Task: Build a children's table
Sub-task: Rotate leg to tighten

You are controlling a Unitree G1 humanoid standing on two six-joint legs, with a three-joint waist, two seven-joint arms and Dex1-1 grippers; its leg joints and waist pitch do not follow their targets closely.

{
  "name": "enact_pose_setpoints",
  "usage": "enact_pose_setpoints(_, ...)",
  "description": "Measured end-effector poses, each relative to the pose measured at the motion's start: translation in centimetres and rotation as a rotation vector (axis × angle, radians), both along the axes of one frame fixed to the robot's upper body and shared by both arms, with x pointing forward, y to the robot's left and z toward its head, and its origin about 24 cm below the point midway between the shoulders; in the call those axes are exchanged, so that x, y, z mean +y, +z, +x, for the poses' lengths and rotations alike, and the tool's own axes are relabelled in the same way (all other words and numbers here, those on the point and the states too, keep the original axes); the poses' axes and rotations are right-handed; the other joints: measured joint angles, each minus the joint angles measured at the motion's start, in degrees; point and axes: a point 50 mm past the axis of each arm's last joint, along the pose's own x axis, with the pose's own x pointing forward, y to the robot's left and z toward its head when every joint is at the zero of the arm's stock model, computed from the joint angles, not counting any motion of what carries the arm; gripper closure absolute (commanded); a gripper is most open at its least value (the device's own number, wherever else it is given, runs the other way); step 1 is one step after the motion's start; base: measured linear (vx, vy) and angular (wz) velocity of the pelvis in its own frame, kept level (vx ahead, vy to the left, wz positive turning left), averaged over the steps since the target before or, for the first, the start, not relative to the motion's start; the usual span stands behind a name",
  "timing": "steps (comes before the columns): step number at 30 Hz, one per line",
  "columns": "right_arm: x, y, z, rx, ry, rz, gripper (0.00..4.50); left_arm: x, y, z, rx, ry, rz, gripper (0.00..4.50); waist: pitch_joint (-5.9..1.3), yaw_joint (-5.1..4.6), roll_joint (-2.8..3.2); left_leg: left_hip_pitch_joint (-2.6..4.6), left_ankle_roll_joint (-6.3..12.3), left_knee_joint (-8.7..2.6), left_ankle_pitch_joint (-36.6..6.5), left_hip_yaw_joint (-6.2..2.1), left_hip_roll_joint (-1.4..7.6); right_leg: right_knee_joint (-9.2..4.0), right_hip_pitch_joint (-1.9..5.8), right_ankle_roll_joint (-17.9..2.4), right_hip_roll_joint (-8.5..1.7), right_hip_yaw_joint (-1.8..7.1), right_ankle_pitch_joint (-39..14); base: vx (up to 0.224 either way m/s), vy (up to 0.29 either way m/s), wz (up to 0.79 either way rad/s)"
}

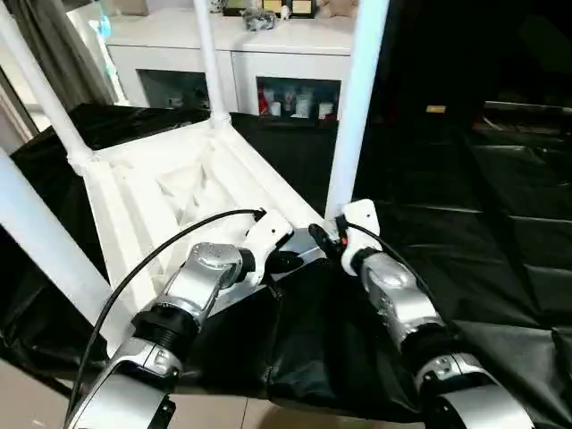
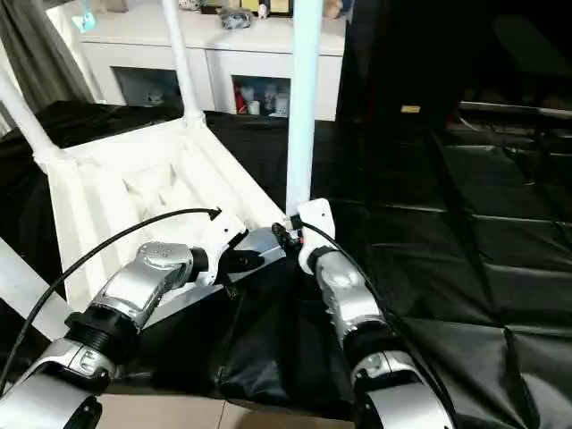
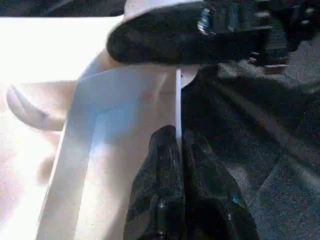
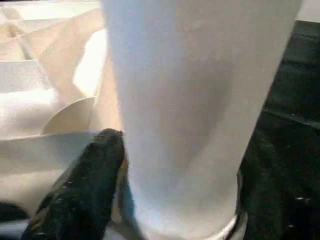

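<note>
Table (image 1: 170, 192) upside down on black-sheeted surface (image 1: 500, 223). Left fingers (image 3: 172, 200) clamped on thin rim edge. Right fingers (image 4: 82, 187) apart, flanking smooth round leg (image 1: 356, 107).

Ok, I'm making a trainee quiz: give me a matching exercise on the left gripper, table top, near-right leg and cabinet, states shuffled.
1 left gripper
2 table top
3 near-right leg
4 cabinet

A upside down on the black sheet
B upright in a corner socket
C beyond the sheet, at the back
D shut on the top's rim

Pairs: 1-D, 2-A, 3-B, 4-C
</note>
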Motion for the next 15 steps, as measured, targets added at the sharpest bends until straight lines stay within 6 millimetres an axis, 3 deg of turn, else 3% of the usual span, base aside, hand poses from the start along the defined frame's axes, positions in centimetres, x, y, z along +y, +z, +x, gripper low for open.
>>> enact_pose_setpoints(2, -0.3, 0.0, -0.2, -0.01, 0.03, -0.006, 0.67, 0.1, 0.1, 0.0, -0.009, -0.01, 0.004, 4.5, 0.07, 0.01, -0.11, 0.01, 0.0, -0.13, 0.0, 0.0, 0.0, -0.02, -0.04, 0.0, 0.01, 0.0, 0.0, 0.0, 0.0, 0.0)
enact_pose_setpoints(9, -2.9, 1.1, -1.5, -0.077, 0.198, 0.06, 0.67, 0.4, 0.3, -0.3, -0.068, -0.099, 0.021, 4.5, 0.16, 0.35, -0.19, -0.18, 0.0, -0.42, 0.0, -0.03, 0.07, -0.25, -0.15, 0.0, 0.11, -0.07, 0.0, 0.0, 0.0, 0.0)
enact_pose_setpoints(12, -6.3, 2.4, -2.8, -0.103, 0.306, 0.107, 0.67, 0.5, 0.4, -0.7, -0.092, -0.167, 0.024, 4.5, 0.12, 1.54, 0.01, -0.4, 0.01, -0.39, 0.0, 0.02, 0.11, -0.35, -0.12, 0.2, 0.12, 0.01, 0.1, 0.0, 0.0, 0.0)
enact_pose_setpoints(15, -9.7, 3.1, -4.3, -0.082, 0.4, 0.085, 0.67, 1.7, 0.4, -1.3, -0.111, -0.245, 0.038, 4.5, 0.01, 1.77, 0.16, -0.49, 0.02, -0.33, 0.0, 0.03, 0.23, -0.37, -0.08, 0.1, 0.18, -0.03, 0.1, 0.0, 0.0, 0.0)
